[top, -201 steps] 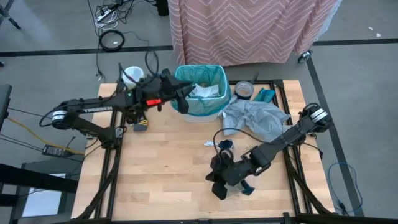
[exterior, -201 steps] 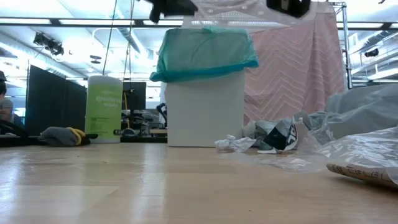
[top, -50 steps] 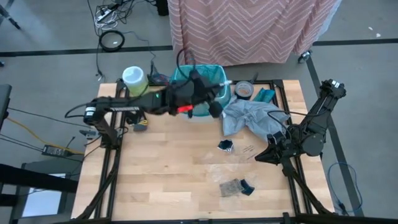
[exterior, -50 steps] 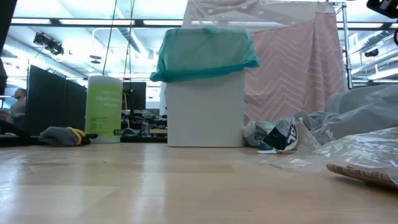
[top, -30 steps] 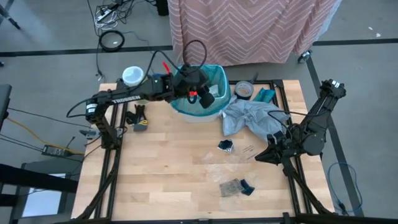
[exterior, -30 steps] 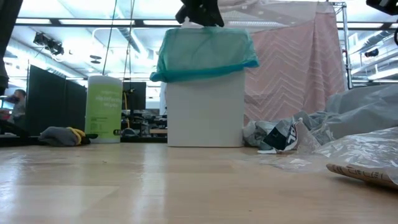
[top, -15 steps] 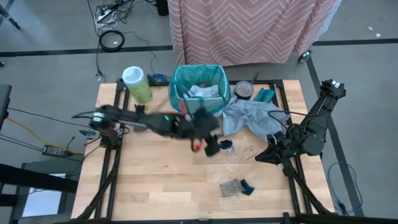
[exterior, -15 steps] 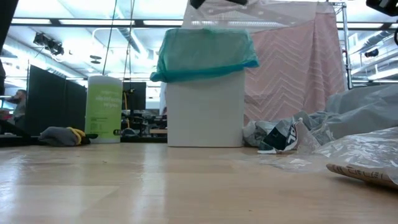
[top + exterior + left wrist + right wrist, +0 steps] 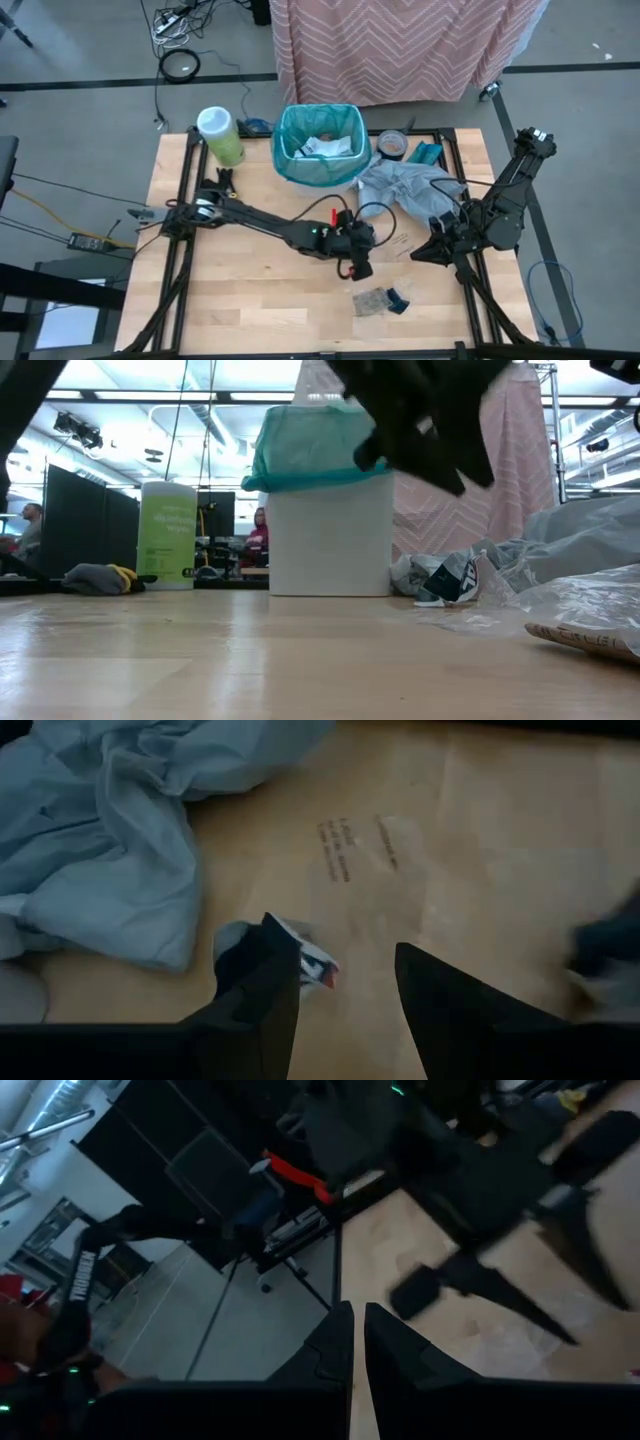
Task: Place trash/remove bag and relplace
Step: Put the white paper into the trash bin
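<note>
Nearest the lower edge of the overhead frame, a clear plastic packet with dark blue scraps lies on the wooden table, with broad bare wood to its left and below it. Just above it, at the frame's centre, the left gripper hangs over the tabletop at the end of its long outstretched arm, fingers apart and holding nothing. In the left wrist picture a small crumpled wrapper, white with dark and red marks, sits just beside the left finger, partly hidden behind it; it is not between the fingers, and the gap between them shows bare wood. A faint clear film with printed lettering lies flat beyond the fingertips.

To the right, the right gripper is held up near the table's right edge, folded back on its arm, with its fingers pressed together and empty. Between the two grippers is a narrow strip of open wood.

Farther up, the pale grey plastic bag lies rumpled at centre right. Beyond it the white bin stands near the table's far edge, the teal bag lining it and folded over its rim, white paper trash inside. A green canister stands at upper left.
</note>
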Available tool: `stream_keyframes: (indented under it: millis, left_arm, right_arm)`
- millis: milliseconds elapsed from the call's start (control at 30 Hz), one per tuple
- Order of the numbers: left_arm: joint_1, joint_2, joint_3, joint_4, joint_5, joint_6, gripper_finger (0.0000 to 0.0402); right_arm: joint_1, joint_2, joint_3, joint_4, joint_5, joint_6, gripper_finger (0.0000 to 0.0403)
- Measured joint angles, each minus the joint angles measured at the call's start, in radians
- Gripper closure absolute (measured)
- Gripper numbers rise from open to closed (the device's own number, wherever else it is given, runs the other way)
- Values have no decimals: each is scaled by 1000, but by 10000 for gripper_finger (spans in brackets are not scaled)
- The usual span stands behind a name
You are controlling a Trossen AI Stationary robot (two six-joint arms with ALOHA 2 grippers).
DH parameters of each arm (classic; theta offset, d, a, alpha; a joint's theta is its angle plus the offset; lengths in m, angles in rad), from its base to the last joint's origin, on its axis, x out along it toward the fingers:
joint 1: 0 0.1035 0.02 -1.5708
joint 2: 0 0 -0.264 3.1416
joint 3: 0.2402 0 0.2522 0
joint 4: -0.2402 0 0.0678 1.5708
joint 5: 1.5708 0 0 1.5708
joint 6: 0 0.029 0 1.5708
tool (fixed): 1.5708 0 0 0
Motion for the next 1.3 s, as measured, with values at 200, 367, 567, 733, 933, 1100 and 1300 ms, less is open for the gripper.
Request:
stream_keyframes:
  millis: [200,367,567,733,933,1100,1300]
  left_arm:
    - [24,50,0,4,-76,6,229]
    - [48,72,0,-1,-86,27,229]
    - [75,67,-60,56,-98,26,229]
    - [89,68,-119,171,-39,30,229]
    - [94,68,-205,320,-35,20,243]
    - [107,68,-263,438,80,5,337]
    - [110,44,-263,443,144,-29,395]
  right_arm:
    - [0,3,0,-1,-34,37,383]
    - [1,3,0,1,-42,43,383]
    - [0,3,0,3,-42,43,383]
    - [0,3,0,11,-51,43,383]
    - [0,3,0,14,-51,43,383]
    - [0,3,0,15,-51,44,383]
    - [0,3,0,18,-51,47,383]
